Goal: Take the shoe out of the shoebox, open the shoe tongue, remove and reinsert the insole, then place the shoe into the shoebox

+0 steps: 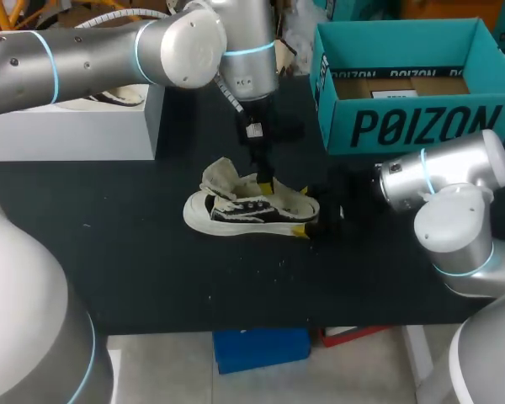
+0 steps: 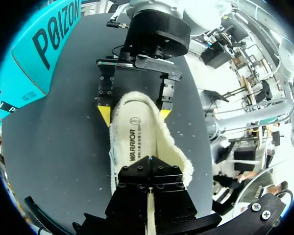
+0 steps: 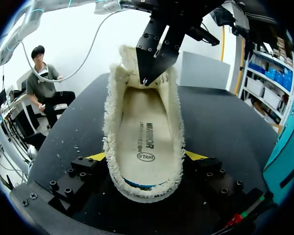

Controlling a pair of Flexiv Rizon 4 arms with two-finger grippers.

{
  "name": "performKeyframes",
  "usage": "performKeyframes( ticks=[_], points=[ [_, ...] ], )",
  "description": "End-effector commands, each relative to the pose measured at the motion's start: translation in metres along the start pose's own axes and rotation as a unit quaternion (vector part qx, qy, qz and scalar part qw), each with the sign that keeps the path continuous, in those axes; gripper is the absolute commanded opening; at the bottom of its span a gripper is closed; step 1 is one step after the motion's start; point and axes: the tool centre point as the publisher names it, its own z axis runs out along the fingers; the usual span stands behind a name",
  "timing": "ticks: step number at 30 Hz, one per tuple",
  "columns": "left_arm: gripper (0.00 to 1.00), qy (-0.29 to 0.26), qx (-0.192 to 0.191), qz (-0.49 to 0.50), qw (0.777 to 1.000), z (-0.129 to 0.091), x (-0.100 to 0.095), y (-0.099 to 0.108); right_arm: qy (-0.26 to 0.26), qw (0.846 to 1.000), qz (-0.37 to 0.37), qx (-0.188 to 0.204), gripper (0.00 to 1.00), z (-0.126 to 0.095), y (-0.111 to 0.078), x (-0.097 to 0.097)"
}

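A low shoe (image 1: 236,215) with a white sole, dark sides and a fleecy cream lining lies on the black table, heel toward my right arm. Its cream insole (image 2: 137,142) lies flat inside. My right gripper (image 1: 290,208) has the heel between its yellow tips (image 2: 104,113), both fingers touching the shoe's sides (image 3: 146,156). My left gripper (image 1: 267,187) comes down from above, fingers shut, with its tips above the middle of the shoe's opening. In the left wrist view the left gripper (image 2: 149,164) stands over the insole; whether it pinches anything is hidden.
The open teal shoebox (image 1: 488,50) stands at the back right, close behind my right arm. A white box (image 1: 76,126) sits at the back left. Bare black tabletop (image 1: 151,278) lies in front of the shoe.
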Motion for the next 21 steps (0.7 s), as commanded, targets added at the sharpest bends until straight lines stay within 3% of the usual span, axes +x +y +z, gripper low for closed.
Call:
performKeyframes(
  ticks=[1,21],
  points=[
    [0.00,0.007,0.002,-0.002,1.000,0.019,-0.001,-0.003,0.000,1.000,0.001,0.000,0.00,0.000,-0.003,-0.001],
    [0.00,0.015,-0.021,-0.023,0.999,0.061,0.018,0.006,0.000,1.000,0.001,0.000,0.00,0.000,-0.003,-0.001]
  ],
)
